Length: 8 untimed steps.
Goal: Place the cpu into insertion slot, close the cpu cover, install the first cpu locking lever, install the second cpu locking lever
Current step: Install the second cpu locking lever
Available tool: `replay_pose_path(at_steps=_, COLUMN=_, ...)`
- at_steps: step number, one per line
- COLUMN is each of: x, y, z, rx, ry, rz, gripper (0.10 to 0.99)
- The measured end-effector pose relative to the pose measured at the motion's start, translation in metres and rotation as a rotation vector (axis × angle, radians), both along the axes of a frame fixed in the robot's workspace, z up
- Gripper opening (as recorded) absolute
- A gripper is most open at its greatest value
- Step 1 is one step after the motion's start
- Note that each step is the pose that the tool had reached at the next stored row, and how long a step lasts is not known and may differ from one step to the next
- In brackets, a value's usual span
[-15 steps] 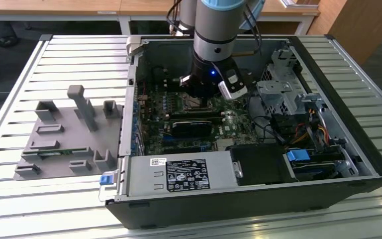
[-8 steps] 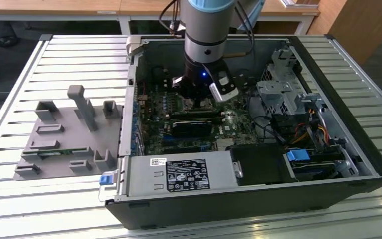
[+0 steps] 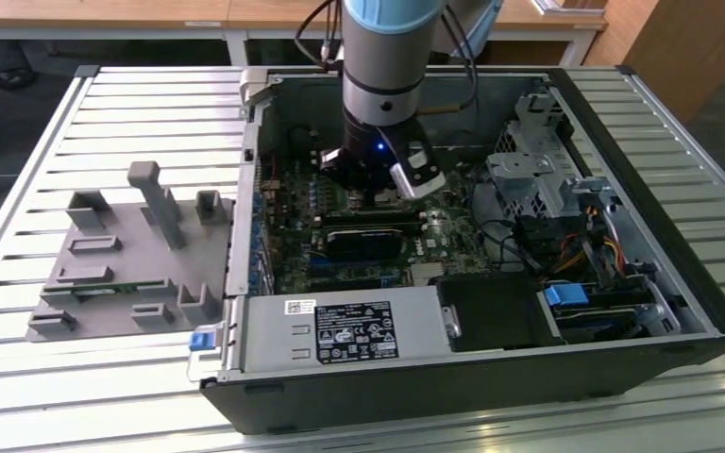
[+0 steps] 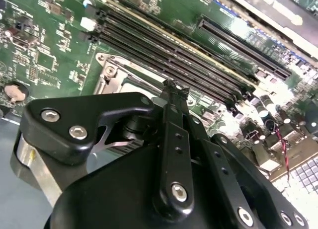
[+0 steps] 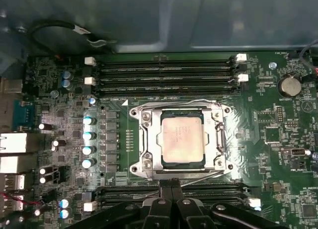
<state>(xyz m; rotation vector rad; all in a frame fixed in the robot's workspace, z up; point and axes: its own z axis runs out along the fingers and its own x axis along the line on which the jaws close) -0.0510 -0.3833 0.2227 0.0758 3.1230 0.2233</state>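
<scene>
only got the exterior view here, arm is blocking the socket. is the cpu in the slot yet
Observer: Yes. In the first wrist view the cpu sits flat inside the insertion slot.
Operator: cover down?
Observer: The cpu cover lies flat around the chip, which shows through its window.
Operator: gripper holding anything
Observer: No. The gripper has its fingers together just beside the socket edge, nothing between them.
</scene>
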Motion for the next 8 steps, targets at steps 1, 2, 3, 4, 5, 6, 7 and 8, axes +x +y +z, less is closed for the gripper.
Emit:
replay_pose_path(at_steps=1, x=-0.0015, y=-0.0002, z=-0.0001, rx=0.003, ry=0.0, rz=0.0, gripper=0.106)
replay_pose_path(at_steps=2, x=-0.0029, y=-0.0002, z=-0.0004, rx=0.007, ry=0.0, rz=0.0, gripper=0.106)
replay_pose_path(at_steps=3, x=-0.0037, y=-0.0002, z=-0.0011, rx=0.011, ry=0.0001, rz=0.0, gripper=0.106)
replay_pose_path(at_steps=4, x=-0.0042, y=-0.0002, z=-0.0021, rx=0.014, ry=0.0, rz=0.0, gripper=0.106)
replay_pose_path(at_steps=5, x=-0.0044, y=-0.0001, z=-0.0034, rx=0.016, ry=-0.0001, rz=0.0, gripper=0.106)
replay_pose_path(at_steps=6, x=-0.0048, y=-0.0002, z=-0.0046, rx=0.017, ry=-0.0001, rz=0.0, gripper=0.106)
replay_pose_path(at_steps=7, x=-0.0051, y=-0.0002, z=-0.0061, rx=0.018, ry=-0.0001, rz=0.0, gripper=0.106)
replay_pose_path(at_steps=8, x=-0.0054, y=-0.0002, z=-0.0075, rx=0.019, ry=0.0, rz=0.0, gripper=0.106)
